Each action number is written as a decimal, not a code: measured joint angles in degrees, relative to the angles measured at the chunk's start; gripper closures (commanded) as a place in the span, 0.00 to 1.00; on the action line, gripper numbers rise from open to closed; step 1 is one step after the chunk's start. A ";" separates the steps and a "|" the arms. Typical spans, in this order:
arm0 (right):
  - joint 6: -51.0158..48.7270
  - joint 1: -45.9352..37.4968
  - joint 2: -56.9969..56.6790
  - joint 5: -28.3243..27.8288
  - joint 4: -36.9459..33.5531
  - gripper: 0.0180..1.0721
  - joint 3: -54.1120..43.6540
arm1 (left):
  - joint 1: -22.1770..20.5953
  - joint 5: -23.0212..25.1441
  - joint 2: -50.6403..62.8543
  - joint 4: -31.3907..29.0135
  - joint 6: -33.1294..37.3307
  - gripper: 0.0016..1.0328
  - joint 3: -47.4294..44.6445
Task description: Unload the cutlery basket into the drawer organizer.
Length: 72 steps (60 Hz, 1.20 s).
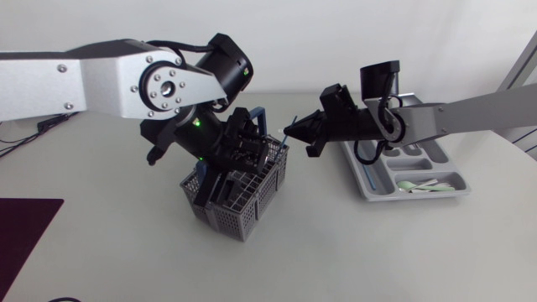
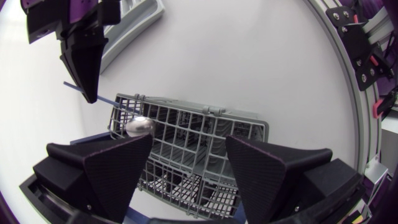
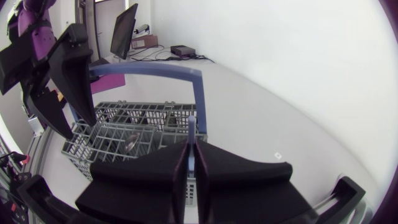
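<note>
Two arms reach in over a white desk, one from each side edge, and their grippers meet close together above its middle. The left arm's gripper hangs right over a grey wire cutlery basket, with its fingers spread wide and nothing between them; seen from its wrist, one finger sits over each side of the basket's open top. The basket stands near the middle of the desk, turned corner-on, and has a blue arched handle. A grey drawer organizer lies well apart from it toward the desk's right edge, under the right arm, with two pale green spoons in its front compartment. The right arm's gripper is just beside the basket's right rim, pinched narrow on the thin pale-blue handle of a utensil, which points toward the basket. A shiny spoon bowl shows at the basket's rim close to that handle's far end; whether the two are one piece cannot be told. A dark mat lies at the desk's left edge.
</note>
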 measured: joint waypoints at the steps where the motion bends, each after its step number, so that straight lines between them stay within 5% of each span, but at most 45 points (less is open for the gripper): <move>1: 0.04 0.00 -0.48 0.04 0.00 0.95 0.00 | 0.00 0.00 0.00 0.00 0.00 0.11 0.00; 23: 1.25 -0.46 -15.34 0.90 -7.28 0.95 -0.15 | 0.00 0.00 0.00 0.02 0.00 0.11 0.00; 37: 0.17 -7.93 -23.02 0.57 -21.05 0.95 0.28 | 0.00 0.00 -0.02 0.26 0.00 0.11 0.00; 48: -4.17 -17.27 -17.31 4.24 -37.18 0.95 5.99 | -0.42 0.00 -0.44 0.31 -0.22 0.11 0.00; 72: -6.29 -22.23 1.86 14.58 -49.16 0.95 20.92 | -1.46 0.00 -0.77 0.48 -1.51 0.11 -0.31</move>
